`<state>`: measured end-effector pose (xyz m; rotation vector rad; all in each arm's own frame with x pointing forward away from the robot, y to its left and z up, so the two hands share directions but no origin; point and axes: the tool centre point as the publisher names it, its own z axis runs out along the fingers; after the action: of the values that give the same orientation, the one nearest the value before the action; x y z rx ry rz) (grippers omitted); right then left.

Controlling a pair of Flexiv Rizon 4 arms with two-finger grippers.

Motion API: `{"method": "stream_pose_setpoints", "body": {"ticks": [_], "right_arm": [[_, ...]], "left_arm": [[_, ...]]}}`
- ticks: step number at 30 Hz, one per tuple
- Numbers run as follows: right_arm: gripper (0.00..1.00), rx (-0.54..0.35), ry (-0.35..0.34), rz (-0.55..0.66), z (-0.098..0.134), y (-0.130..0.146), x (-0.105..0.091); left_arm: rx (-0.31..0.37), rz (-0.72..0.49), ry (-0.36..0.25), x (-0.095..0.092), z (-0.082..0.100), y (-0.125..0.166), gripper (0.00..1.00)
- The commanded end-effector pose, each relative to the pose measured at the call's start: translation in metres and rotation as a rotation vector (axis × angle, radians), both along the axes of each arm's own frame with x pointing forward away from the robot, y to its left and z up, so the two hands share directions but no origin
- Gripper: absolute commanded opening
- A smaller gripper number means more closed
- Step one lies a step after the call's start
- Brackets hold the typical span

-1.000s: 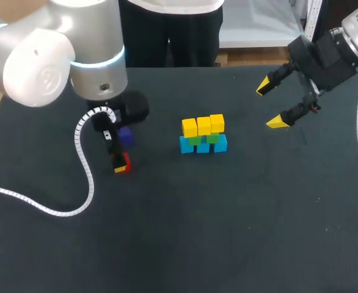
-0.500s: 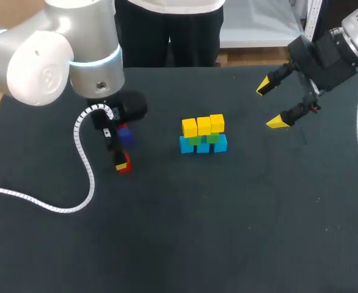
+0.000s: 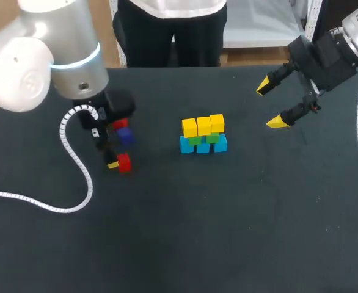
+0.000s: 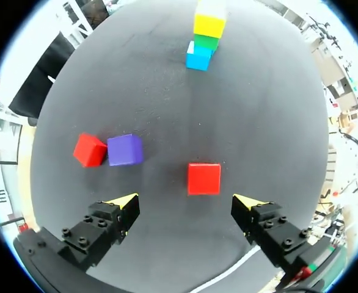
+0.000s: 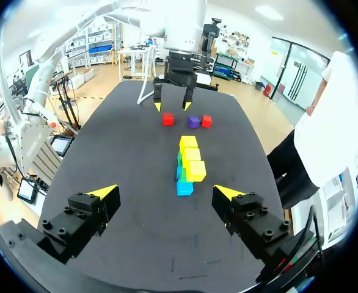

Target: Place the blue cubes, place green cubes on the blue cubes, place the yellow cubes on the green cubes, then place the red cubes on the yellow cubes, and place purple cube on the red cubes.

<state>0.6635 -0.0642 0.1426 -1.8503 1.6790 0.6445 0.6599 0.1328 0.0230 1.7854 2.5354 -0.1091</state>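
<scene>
Head view, stack: blue cubes [image 3: 203, 146] sit mid-table [image 3: 228, 232], with green cubes [image 3: 203, 139] on them and three yellow cubes [image 3: 203, 125] on top.
Head view, left gripper [image 3: 112, 161]: low over the table, just beside a red cube [image 3: 124, 163].
Head view, loose cubes: a second red cube [image 3: 119, 124] and the purple cube [image 3: 126, 137] lie close together just behind it.
Head view, right gripper [image 3: 270, 104]: above the table's far right side, fingers wide apart, holding nothing.
Left wrist view, left gripper [image 4: 186, 202]: fingers spread wide, with the red cube [image 4: 204, 179] just ahead between them, touched by neither.
Left wrist view, loose cubes: the purple cube [image 4: 125, 149] sits just beside the second red cube [image 4: 89, 149], off to one finger's side. The yellow cubes [image 4: 209, 24], green cubes [image 4: 205, 43] and blue cubes [image 4: 198, 59] stand well ahead.
Right wrist view, right gripper [image 5: 165, 192]: wide open and empty, with the yellow cubes [image 5: 191, 160] and blue cubes [image 5: 184, 187] ahead of it.
Right wrist view, far side: the left gripper [image 5: 171, 105] hangs over the red cube [image 5: 167, 119], with the purple cube [image 5: 193, 122] and second red cube [image 5: 206, 120] alongside.
</scene>
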Motion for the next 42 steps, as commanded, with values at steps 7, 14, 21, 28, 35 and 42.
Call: {"method": "stream_pose_setpoints", "body": {"ticks": [7, 14, 21, 28, 35, 42], "right_arm": [[1.00, 0.001, 0.000, 0.001, 0.000, 0.000, 0.000], [1.00, 0.001, 0.000, 0.001, 0.000, 0.000, 0.000], [1.00, 0.001, 0.000, 0.001, 0.000, 0.000, 0.000], [1.00, 0.001, 0.000, 0.001, 0.000, 0.000, 0.000], [1.00, 0.001, 0.000, 0.001, 0.000, 0.000, 0.000], [1.00, 0.001, 0.000, 0.001, 0.000, 0.000, 0.000]], "left_arm": [[0.018, -0.025, -0.026, -0.001, -0.003, -0.006, 1.00], [0.031, -0.039, -0.006, 0.008, -0.008, -0.016, 1.00], [0.034, -0.039, 0.009, 0.010, -0.011, -0.020, 1.00], [0.044, -0.036, 0.031, 0.005, -0.018, -0.023, 1.00], [0.041, -0.025, 0.042, 0.001, -0.024, -0.023, 1.00], [0.046, -0.013, 0.046, 0.002, -0.027, -0.020, 1.00]]}}
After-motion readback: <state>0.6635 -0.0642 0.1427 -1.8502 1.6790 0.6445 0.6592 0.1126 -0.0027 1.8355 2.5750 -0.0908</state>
